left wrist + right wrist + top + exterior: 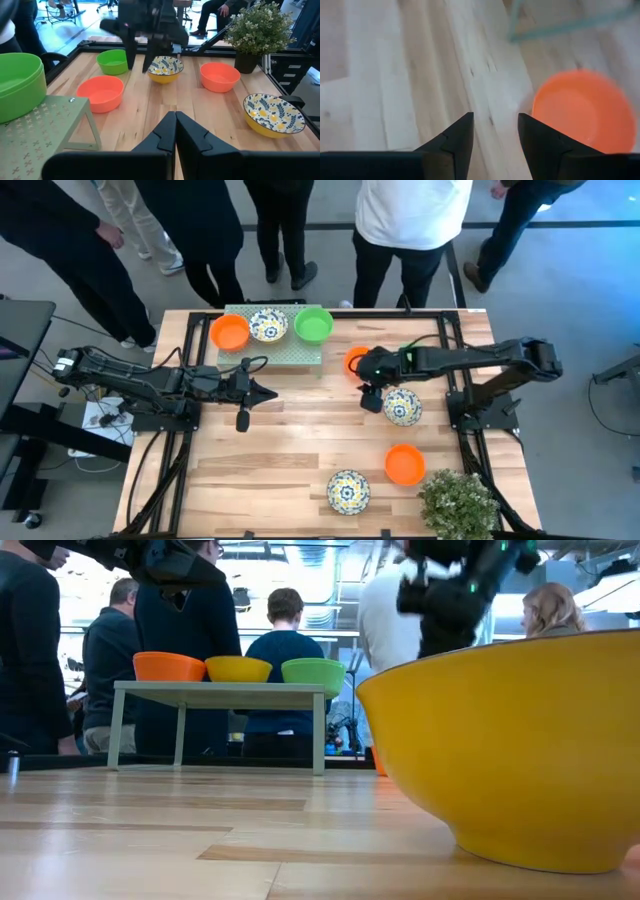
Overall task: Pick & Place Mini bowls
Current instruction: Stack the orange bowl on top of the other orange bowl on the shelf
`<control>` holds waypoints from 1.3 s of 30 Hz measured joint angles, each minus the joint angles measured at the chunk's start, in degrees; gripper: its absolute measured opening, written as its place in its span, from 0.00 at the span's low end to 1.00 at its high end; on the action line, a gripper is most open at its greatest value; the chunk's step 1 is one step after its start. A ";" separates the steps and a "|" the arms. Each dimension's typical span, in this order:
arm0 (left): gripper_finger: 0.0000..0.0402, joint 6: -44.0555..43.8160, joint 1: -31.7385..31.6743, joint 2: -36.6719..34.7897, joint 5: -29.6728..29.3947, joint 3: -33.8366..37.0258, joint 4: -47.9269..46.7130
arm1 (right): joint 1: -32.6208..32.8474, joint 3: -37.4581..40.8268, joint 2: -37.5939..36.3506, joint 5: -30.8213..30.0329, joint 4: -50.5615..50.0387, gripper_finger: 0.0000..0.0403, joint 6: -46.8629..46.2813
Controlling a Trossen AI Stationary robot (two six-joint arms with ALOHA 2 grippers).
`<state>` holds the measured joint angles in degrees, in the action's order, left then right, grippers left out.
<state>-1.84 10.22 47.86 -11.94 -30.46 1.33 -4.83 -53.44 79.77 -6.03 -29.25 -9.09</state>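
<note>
Three small round bowls [268,327], orange, floral and green, sit on the pale green perforated stand [290,353], evidently the drop-off. Right gripper [371,393], released and empty, hovers beside a plain orange bowl [583,112], likely next. Left gripper [268,393], clenched empty, waits mid-table.

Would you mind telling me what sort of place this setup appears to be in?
Probably a demo floor or lab: several people stand watching at the far edge of a framed wooden table where two robot arms work among mini bowls.
</note>
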 joint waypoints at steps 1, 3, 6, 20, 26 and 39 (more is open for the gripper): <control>0.02 0.02 0.00 0.00 0.00 0.00 0.00 | -0.25 0.52 0.73 -0.01 0.47 0.38 -0.51; 0.02 0.02 0.00 0.00 0.00 0.00 0.04 | -0.67 0.73 2.40 -0.14 0.59 0.38 -0.33; 0.02 0.04 0.00 0.00 0.00 0.00 0.11 | -1.19 0.72 4.97 -0.63 3.52 0.39 0.43; 0.19 0.06 -0.02 0.00 -0.02 0.00 0.59 | -4.57 -1.63 13.00 -3.67 4.97 0.41 0.60; 0.19 0.04 -0.02 0.00 -0.02 0.02 0.58 | -6.12 -1.67 16.37 -4.58 5.21 0.41 0.58; 0.19 -0.14 -0.02 -0.02 -0.02 0.02 0.45 | -7.31 -1.64 19.47 -4.56 5.55 0.22 4.54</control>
<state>-1.98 10.20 47.83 -11.97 -30.44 1.78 -12.14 -55.08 99.24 -10.59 -23.69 -4.55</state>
